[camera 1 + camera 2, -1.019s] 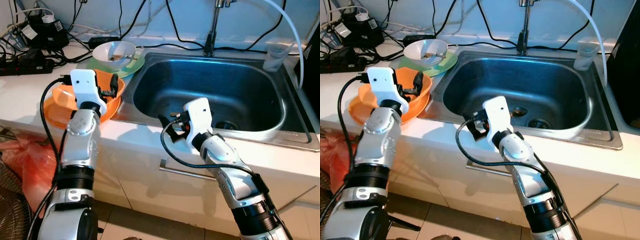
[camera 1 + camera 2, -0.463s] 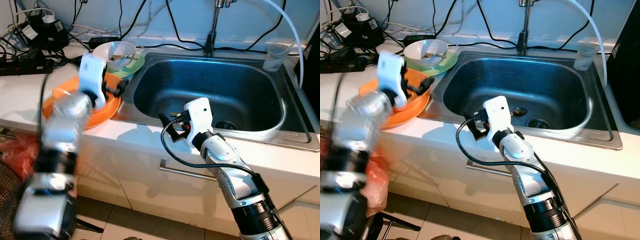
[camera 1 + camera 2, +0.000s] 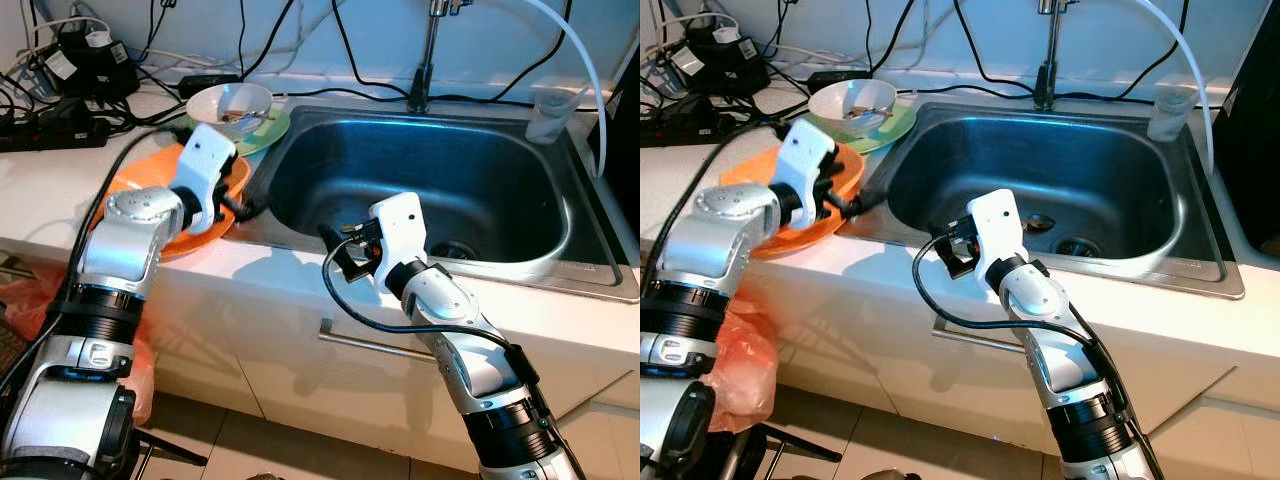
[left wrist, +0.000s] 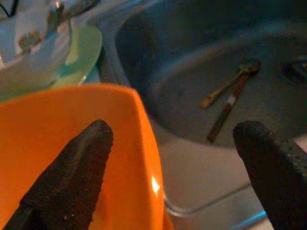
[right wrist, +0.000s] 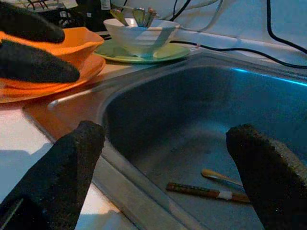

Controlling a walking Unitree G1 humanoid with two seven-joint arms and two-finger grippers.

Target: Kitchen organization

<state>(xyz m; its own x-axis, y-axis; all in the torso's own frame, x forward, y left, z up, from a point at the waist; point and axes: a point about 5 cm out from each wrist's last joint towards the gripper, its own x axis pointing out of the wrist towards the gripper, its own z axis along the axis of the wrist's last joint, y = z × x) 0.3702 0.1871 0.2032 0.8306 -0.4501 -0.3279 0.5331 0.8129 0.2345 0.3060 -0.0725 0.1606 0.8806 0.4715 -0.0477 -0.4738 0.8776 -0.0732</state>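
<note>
- Head views: the left gripper sits at the right rim of the orange bowl, which rests on an orange plate on the counter, left of the sink. Farther back, a white bowl stands on a green plate. The right gripper hovers over the sink's near edge.
- Left wrist view: its fingers are spread wide, one inside the orange bowl and one outside, straddling the rim without pinching it. A spoon and a brown-handled utensil lie in the basin.
- Right wrist view: its fingers are wide apart and hold nothing.
- Progress: early, judging by the dishes on the counter and utensils in the sink; nothing is gripped yet.
</note>
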